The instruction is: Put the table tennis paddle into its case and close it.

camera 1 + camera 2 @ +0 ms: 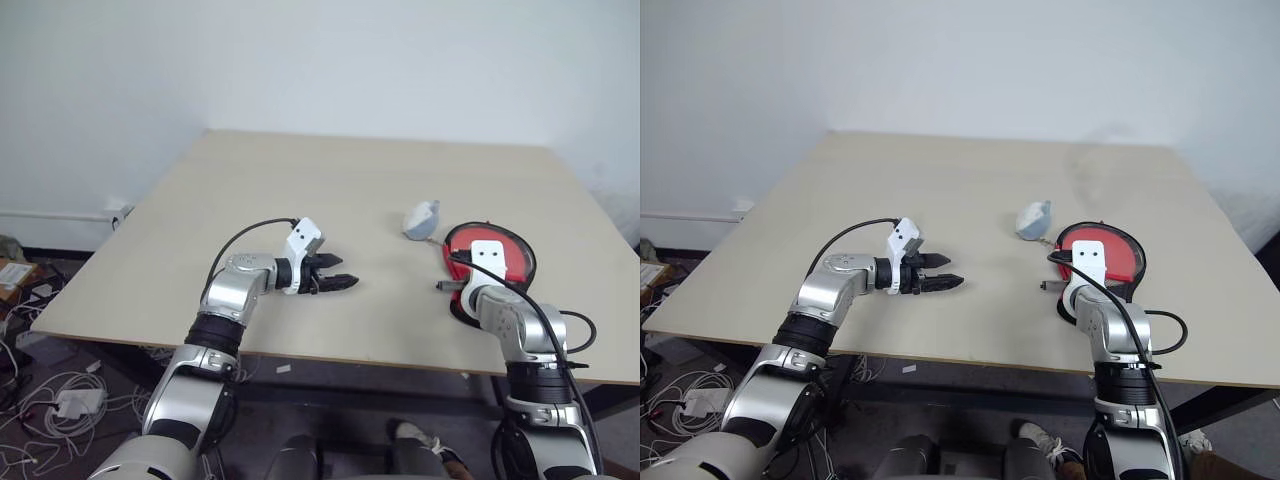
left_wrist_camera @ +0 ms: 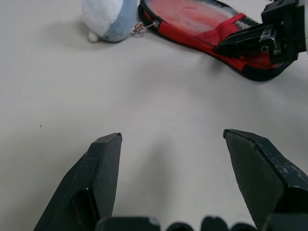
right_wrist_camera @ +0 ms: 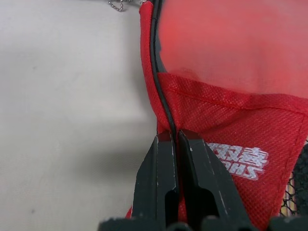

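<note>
The case [image 1: 458, 240] lies near the table's right front edge, red fabric with black zipper edging. Its panel [image 3: 226, 120] with the white logo lies flat over the near part. Inside it the table tennis paddle [image 3: 231, 38] shows its red rubber face; the handle is hidden. My right gripper [image 3: 169, 138] is shut on the case's black zipper edge [image 3: 155, 72] at the near end. My left gripper [image 1: 345, 272] hovers open over bare table, to the left of the case, with nothing between its fingers [image 2: 103, 159].
A small blue-grey and white plush toy [image 1: 420, 220] lies just beyond the case, joined to its zipper by a ball chain [image 2: 139, 30]. The tan table [image 1: 300, 190] ends close below both arms. Cables lie on the floor at the left.
</note>
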Robot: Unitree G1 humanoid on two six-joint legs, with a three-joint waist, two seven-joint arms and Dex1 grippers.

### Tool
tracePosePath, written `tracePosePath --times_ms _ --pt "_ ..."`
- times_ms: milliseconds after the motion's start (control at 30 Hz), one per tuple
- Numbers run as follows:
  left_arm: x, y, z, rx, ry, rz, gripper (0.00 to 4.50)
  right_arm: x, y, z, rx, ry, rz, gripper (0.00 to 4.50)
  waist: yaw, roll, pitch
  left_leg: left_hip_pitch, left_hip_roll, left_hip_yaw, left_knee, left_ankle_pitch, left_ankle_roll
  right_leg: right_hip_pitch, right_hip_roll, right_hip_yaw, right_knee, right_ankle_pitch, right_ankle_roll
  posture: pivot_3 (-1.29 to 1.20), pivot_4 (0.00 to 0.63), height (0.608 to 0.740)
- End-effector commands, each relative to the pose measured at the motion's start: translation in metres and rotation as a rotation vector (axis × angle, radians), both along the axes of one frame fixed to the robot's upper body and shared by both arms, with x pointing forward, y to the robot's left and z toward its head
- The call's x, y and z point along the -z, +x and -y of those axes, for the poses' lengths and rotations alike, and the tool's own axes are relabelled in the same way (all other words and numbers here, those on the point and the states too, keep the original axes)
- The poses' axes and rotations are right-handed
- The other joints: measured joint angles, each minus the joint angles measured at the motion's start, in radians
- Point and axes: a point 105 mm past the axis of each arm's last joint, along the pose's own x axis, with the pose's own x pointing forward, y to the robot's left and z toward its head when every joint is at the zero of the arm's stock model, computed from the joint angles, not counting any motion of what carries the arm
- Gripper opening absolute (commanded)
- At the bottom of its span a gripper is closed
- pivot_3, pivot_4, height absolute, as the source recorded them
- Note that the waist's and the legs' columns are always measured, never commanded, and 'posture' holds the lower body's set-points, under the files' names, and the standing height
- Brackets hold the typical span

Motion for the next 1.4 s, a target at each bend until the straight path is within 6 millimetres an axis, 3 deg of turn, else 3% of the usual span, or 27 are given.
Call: tracePosePath --times_ms 33,200,333,500,733,867,967,1100,1267,1400 --pt "-0.018 0.005 -0.001 -0.012 -0.026 0.063 3.58 0.011 0.001 -0.006 -0.033 -0.006 -0.048 0.08 -0.003 -0.001 -0.001 0.000 0.000 0.000 0.000 0.000 0.000 0.000 0.000 0.000 0.000 0.000 0.000 0.00 0.000 0.740" --pt "-0.017 0.007 -0.005 -0.033 -0.022 0.068 3.58 -0.004 0.003 -0.019 -0.112 0.050 -0.015 0.08 -0.020 -0.001 -0.001 0.000 0.001 0.000 0.000 0.000 0.000 0.000 0.000 0.000 0.000 0.000 -0.001 0.00 0.000 0.740" --pt "-0.018 0.009 -0.005 -0.044 -0.030 0.068 3.58 -0.008 -0.009 -0.031 -0.205 0.131 -0.050 0.08 -0.019 -0.001 -0.001 -0.002 0.001 0.000 -0.002 0.000 0.000 -0.003 0.001 0.000 0.001 0.000 -0.001 0.00 0.000 0.740" --pt "-0.017 0.012 -0.002 -0.044 -0.027 0.070 3.58 -0.026 -0.041 -0.058 -0.404 0.283 -0.082 0.08 -0.019 0.000 -0.001 -0.003 0.001 0.000 -0.004 0.000 0.000 -0.005 0.000 0.000 0.001 0.000 -0.001 0.00 0.000 0.740" --pt "-0.020 0.014 0.004 -0.026 -0.035 0.066 3.58 -0.037 -0.080 -0.066 -0.565 0.261 -0.102 0.08 -0.015 0.001 0.000 -0.004 0.000 0.000 -0.005 0.000 0.000 -0.006 0.000 0.000 0.000 0.000 -0.001 0.00 0.000 0.740" --pt "-0.018 0.013 0.005 -0.004 -0.020 0.061 3.58 -0.047 -0.117 -0.091 -0.778 0.372 -0.114 0.08 -0.018 0.000 0.000 -0.006 0.000 0.000 -0.004 0.000 0.000 -0.007 -0.001 0.000 -0.001 0.000 0.000 0.00 0.000 0.740" --pt "-0.017 0.013 0.005 -0.001 -0.014 0.058 3.58 -0.049 -0.127 -0.098 -0.816 0.419 -0.112 0.08 -0.019 0.001 0.001 -0.006 0.001 0.001 -0.004 0.000 0.000 -0.008 0.000 0.000 -0.001 0.000 0.000 0.00 0.000 0.740" --pt "-0.016 0.013 0.008 0.009 -0.012 0.055 3.58 -0.046 -0.133 -0.104 -0.823 0.453 -0.123 0.08 -0.017 0.000 0.001 -0.006 0.001 0.001 -0.003 0.000 0.000 -0.007 0.000 0.000 -0.001 0.000 0.000 0.00 0.000 0.740" --pt "-0.015 0.011 0.011 0.022 -0.011 0.053 3.58 -0.035 -0.126 -0.101 -0.759 0.407 -0.154 0.08 -0.016 0.000 0.001 -0.006 0.001 0.001 -0.003 0.000 0.000 -0.007 0.000 0.000 -0.001 0.000 0.000 0.00 0.000 0.740" --pt "-0.016 0.012 0.011 0.033 -0.005 0.060 3.58 -0.038 -0.118 -0.092 -0.724 0.386 -0.125 0.93 -0.016 0.000 0.001 -0.006 0.001 0.001 -0.003 0.000 0.000 -0.007 0.000 0.000 -0.001 0.000 0.000 0.00 0.000 0.740"
